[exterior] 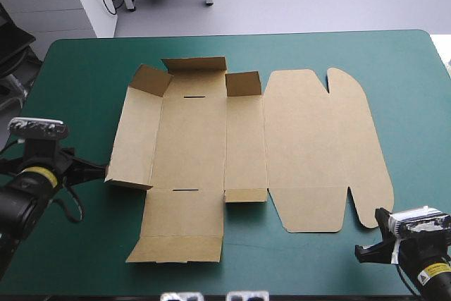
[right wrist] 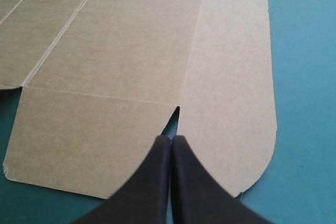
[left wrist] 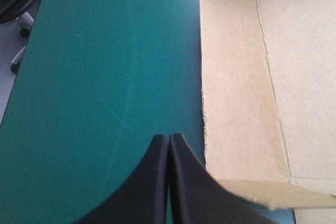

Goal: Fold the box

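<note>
Box [exterior: 211, 146] flat; teal-green cover [exterior: 84, 68] around.

Bright, even light falls on my table [exterior: 70, 68] from above, so shadows stay small and soft. The box [exterior: 211, 146] drops a thin dark line on the teal-green cover along its 6 o'clock and 9 o'clock edges. Ahead of my left pincer [left wrist: 168, 137], at 12 o'clock, the cover has a pale sheen.
</note>
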Controlling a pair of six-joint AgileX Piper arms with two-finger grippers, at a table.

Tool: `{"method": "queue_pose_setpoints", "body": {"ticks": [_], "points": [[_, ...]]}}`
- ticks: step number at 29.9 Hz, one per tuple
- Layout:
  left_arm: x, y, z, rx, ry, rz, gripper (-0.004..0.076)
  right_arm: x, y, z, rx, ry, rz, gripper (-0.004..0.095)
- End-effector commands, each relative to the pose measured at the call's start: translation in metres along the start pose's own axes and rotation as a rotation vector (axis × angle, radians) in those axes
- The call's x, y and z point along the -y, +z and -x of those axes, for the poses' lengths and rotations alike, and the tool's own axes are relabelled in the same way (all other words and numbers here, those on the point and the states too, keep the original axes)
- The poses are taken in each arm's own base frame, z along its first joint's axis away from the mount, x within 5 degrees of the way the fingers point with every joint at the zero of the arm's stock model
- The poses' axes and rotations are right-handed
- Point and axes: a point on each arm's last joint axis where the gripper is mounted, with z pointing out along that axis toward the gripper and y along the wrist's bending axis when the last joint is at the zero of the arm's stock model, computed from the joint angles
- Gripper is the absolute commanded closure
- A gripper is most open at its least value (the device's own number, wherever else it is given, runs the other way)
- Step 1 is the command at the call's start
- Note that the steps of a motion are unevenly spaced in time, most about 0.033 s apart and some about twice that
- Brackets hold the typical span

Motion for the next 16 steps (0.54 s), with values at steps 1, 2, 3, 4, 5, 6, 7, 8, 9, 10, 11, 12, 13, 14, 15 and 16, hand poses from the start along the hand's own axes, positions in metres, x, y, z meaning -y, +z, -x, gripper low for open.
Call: {"method": "queue_pose_setpoints", "body": {"ticks": [1,2,3,4,5,6,7,8,9,10,11,12,13,14,15,16], "points": [[0.004,0.017,0.030,0.044,0.036,0.013,0.0732,0.000,-0.003,0.014,0.088,0.000,0.001,0.0922],[0.005,0.023,0.034,0.033,0.053,0.021,0.0731,0.000,-0.003,0.014,0.088,0.000,0.001,0.0922],[0.007,0.030,0.039,0.018,0.070,0.032,0.0731,0.000,-0.003,0.014,0.088,0.000,0.001,0.0922],[0.009,0.038,0.043,0.001,0.084,0.032,0.0731,0.000,-0.003,0.014,0.088,0.000,0.001,0.0922],[0.010,0.045,0.047,-0.015,0.100,0.033,0.0730,0.000,-0.003,0.014,0.088,0.000,0.001,0.0922],[0.010,0.053,0.051,-0.033,0.113,0.033,0.0724,0.000,-0.003,0.014,0.088,0.000,0.001,0.0922],[0.010,0.061,0.055,-0.053,0.119,0.034,0.0716,0.000,-0.003,0.014,0.088,0.000,0.001,0.0922],[0.009,0.067,0.057,-0.070,0.114,0.031,0.0708,0.000,-0.003,0.014,0.088,0.000,0.001,0.0922],[0.007,0.075,0.059,-0.092,0.115,0.027,0.0707,0.000,-0.003,0.014,0.088,0.000,0.001,0.0922],[0.004,0.083,0.061,-0.116,0.119,0.018,0.0707,0.000,-0.003,0.014,0.088,0.000,0.001,0.0922],[0.001,0.088,0.061,-0.132,0.122,0.006,0.0707,0.000,-0.003,0.014,0.088,0.000,0.001,0.0922],[-0.002,0.097,0.062,-0.156,0.126,-0.015,0.0707,0.000,-0.003,0.014,0.088,0.000,0.001,0.0922],[-0.006,0.104,0.062,-0.177,0.117,-0.035,0.0707,0.000,-0.003,0.014,0.088,0.000,0.001,0.0922],[-0.011,0.110,0.061,-0.193,0.111,-0.061,0.0707,0.000,-0.003,0.014,0.088,0.000,0.001,0.0922],[-0.016,0.116,0.060,-0.207,0.101,-0.090,0.0707,0.000,-0.003,0.014,0.088,0.000,0.001,0.0922],[-0.019,0.122,0.058,-0.219,0.099,-0.112,0.0707,0.000,-0.003,0.014,0.088,0.000,0.001,0.0922]]}}
